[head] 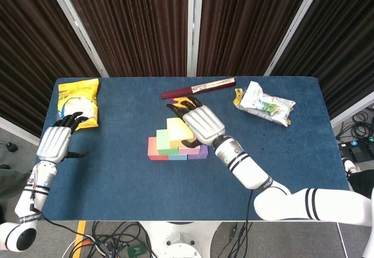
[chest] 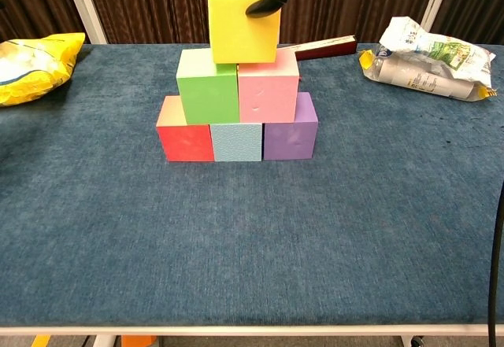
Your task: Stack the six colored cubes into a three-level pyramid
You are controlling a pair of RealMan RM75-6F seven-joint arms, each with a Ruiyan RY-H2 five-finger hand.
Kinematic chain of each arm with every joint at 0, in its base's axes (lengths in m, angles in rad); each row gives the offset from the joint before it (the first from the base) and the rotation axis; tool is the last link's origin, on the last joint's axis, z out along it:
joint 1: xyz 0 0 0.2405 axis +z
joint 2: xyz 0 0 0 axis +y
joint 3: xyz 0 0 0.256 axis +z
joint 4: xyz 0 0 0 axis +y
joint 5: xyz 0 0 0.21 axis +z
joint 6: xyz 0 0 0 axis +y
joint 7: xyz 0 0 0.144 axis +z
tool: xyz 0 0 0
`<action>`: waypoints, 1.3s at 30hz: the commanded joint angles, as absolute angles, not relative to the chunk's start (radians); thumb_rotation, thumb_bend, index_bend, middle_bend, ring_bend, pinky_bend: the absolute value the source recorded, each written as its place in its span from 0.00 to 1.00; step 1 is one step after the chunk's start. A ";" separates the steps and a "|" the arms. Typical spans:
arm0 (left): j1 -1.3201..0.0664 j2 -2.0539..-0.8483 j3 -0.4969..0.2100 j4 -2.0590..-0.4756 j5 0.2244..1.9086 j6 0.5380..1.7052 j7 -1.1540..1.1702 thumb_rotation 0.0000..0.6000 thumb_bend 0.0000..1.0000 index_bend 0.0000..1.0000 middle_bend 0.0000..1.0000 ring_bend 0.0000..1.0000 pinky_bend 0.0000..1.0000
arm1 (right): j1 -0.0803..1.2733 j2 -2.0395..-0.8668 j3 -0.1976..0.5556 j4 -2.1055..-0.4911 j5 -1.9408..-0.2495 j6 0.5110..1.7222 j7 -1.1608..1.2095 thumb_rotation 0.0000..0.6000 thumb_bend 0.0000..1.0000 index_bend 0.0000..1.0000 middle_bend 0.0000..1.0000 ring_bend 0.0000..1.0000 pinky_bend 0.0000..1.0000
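While fingers (chest: 266, 2) clasp it, yellow cube (chest: 241, 18) just above green cube (chest: 207, 86), pink cube (chest: 268, 85)

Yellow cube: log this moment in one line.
stage: top placement | yellow cube just above green/pink pair | right hand holds it | left hand idle

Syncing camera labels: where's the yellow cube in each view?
Head view: yellow cube at centre, just above the stack, partly under the right hand.
Chest view: yellow cube top centre, over the green/pink seam.
Shared landmark: green cube just below it.
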State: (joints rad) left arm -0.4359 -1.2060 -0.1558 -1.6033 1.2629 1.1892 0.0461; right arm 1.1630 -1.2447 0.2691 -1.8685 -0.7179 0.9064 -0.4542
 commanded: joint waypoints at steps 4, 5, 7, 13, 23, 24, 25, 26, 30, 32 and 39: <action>-0.437 -1.207 -0.156 -1.600 1.265 1.183 0.042 1.00 0.00 0.19 0.10 0.11 0.24 | 1.192 -1.273 0.256 -1.898 -0.638 0.966 -0.519 1.00 0.17 0.04 0.39 0.09 0.00; -0.437 -1.207 -0.156 -1.599 1.264 1.183 0.041 1.00 0.00 0.19 0.10 0.11 0.24 | 1.194 -1.275 0.255 -1.898 -0.632 0.970 -0.524 1.00 0.17 0.04 0.39 0.09 0.00; -0.436 -1.207 -0.157 -1.598 1.263 1.183 0.038 1.00 0.00 0.19 0.10 0.11 0.24 | 1.198 -1.280 0.254 -1.898 -0.621 0.976 -0.530 1.00 0.17 0.04 0.39 0.09 0.00; -0.437 -1.208 -0.158 -1.595 1.262 1.178 0.037 1.00 0.00 0.19 0.10 0.11 0.24 | 1.205 -1.293 0.253 -1.888 -0.604 0.977 -0.536 1.00 0.17 0.03 0.38 0.09 0.00; -0.438 -1.208 -0.160 -1.592 1.261 1.173 0.036 1.00 0.00 0.19 0.10 0.11 0.24 | 1.209 -1.297 0.263 -1.879 -0.597 0.983 -0.530 1.00 0.17 0.02 0.37 0.09 0.00; -0.438 -1.207 -0.160 -1.592 1.261 1.172 0.036 1.00 0.00 0.19 0.10 0.11 0.24 | 1.210 -1.299 0.263 -1.878 -0.595 0.982 -0.530 1.00 0.17 0.02 0.37 0.09 0.00; -0.438 -1.207 -0.160 -1.592 1.261 1.172 0.035 1.00 0.00 0.19 0.10 0.11 0.24 | 1.212 -1.300 0.262 -1.876 -0.591 0.980 -0.532 1.00 0.17 0.02 0.37 0.09 0.00; -0.438 -1.207 -0.161 -1.591 1.260 1.171 0.035 1.00 0.00 0.19 0.10 0.11 0.24 | 1.213 -1.301 0.261 -1.875 -0.589 0.979 -0.535 1.00 0.17 0.02 0.37 0.09 0.00; -0.438 -1.207 -0.161 -1.591 1.259 1.170 0.032 1.00 0.00 0.19 0.10 0.11 0.24 | 1.217 -1.308 0.258 -1.873 -0.585 0.982 -0.541 1.00 0.17 0.02 0.37 0.09 0.00; -0.439 -1.207 -0.162 -1.588 1.257 1.167 0.032 1.00 0.00 0.19 0.10 0.11 0.24 | 1.219 -1.309 0.256 -1.873 -0.582 0.980 -0.545 1.00 0.17 0.01 0.36 0.08 0.00; -0.436 -1.208 -0.162 -1.588 1.259 1.172 0.029 1.00 0.00 0.19 0.09 0.11 0.24 | 1.223 -1.307 0.254 -1.877 -0.577 0.976 -0.548 1.00 0.16 0.00 0.24 0.02 0.00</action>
State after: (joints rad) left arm -0.4357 -1.2080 -0.1624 -1.5884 1.2587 1.1721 0.0287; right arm 1.2229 -1.3069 0.2536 -1.8764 -0.5767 0.9759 -0.5488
